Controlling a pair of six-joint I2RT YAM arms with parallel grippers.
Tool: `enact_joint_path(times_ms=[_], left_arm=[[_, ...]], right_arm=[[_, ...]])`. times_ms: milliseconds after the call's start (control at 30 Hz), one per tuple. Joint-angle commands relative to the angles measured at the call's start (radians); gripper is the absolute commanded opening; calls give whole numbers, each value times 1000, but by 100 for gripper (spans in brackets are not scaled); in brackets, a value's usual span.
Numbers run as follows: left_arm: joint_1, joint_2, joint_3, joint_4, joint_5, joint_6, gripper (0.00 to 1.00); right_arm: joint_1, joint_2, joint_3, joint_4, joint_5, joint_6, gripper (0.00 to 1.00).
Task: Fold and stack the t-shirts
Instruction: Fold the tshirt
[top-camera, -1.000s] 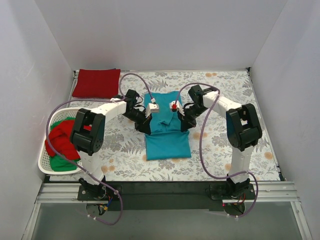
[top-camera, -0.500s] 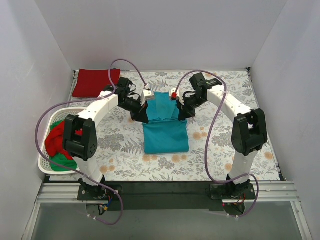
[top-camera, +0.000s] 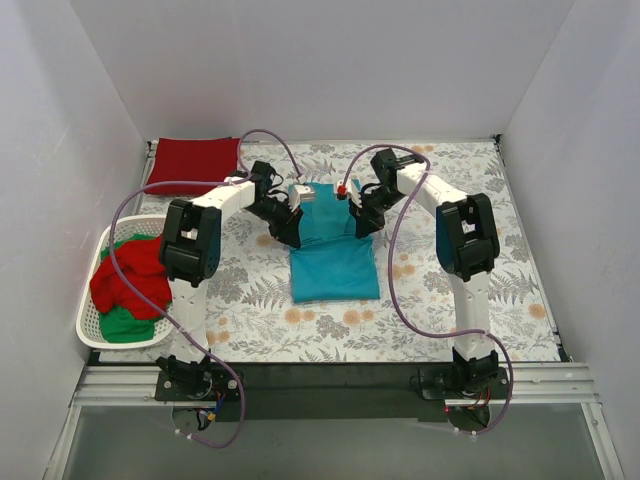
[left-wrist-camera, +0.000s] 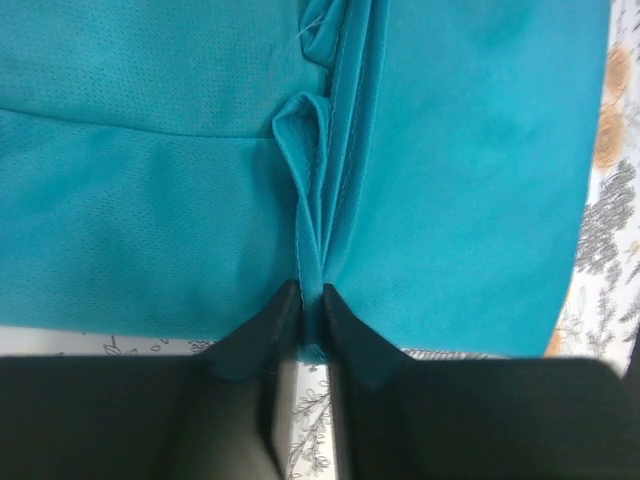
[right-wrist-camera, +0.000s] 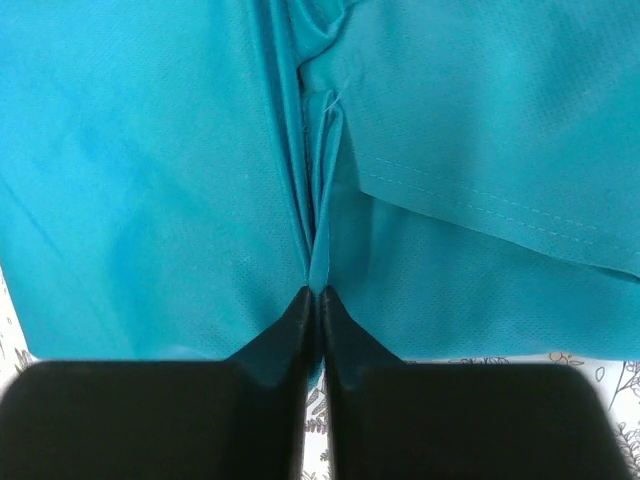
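Teal shirt (top-camera: 334, 265) lay part-folded at the middle of the table (top-camera: 450, 310); a folded red shirt (top-camera: 193, 165) sat in the far-left corner, likely starting the stack. Left gripper (left-wrist-camera: 312, 300) and right gripper (right-wrist-camera: 316, 297) each pinched a teal pleat, apparently to set the fold.

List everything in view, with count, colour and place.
teal t-shirt: 1, teal, partly folded, middle of the tablecloth
folded t-shirt: 1, dark red, far left corner
crumpled clothes: count unclear, red over green, in the basket
basket: 1, white, left edge
tablecloth: 1, floral print, under everything
left gripper: 1, black fingers, pinching the teal t-shirt's left side
right gripper: 1, black fingers, pinching its right side
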Motion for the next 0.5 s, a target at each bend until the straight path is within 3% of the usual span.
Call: enact_joint_path(times_ms=[0,67,100,167,333,433,467], left_arm=[[2,-14,46,34,-23,-31,19],[4,-16,50,46,-36,-55,30],[5,-23,54,58,-44,-63,45],[16,-35,66,60,-55,-81,51],[74,-136,66,77,-40,-178,54],[85,-204,11,101,-1,-235,55],[85,-253,-8,104,20,-244,55]], right_arm=[[-6,0,54,-23,19,-18,21],[-8,-4,54,-23,25,-9,29],[-9,-14,54,-23,33,8,44],[-17,-23,68,-23,52,49,64],[-54,-108,79,-23,53,139,65],[-60,-192,26,-23,8,182,58],[-58,-210,-19,-23,-13,201,49]])
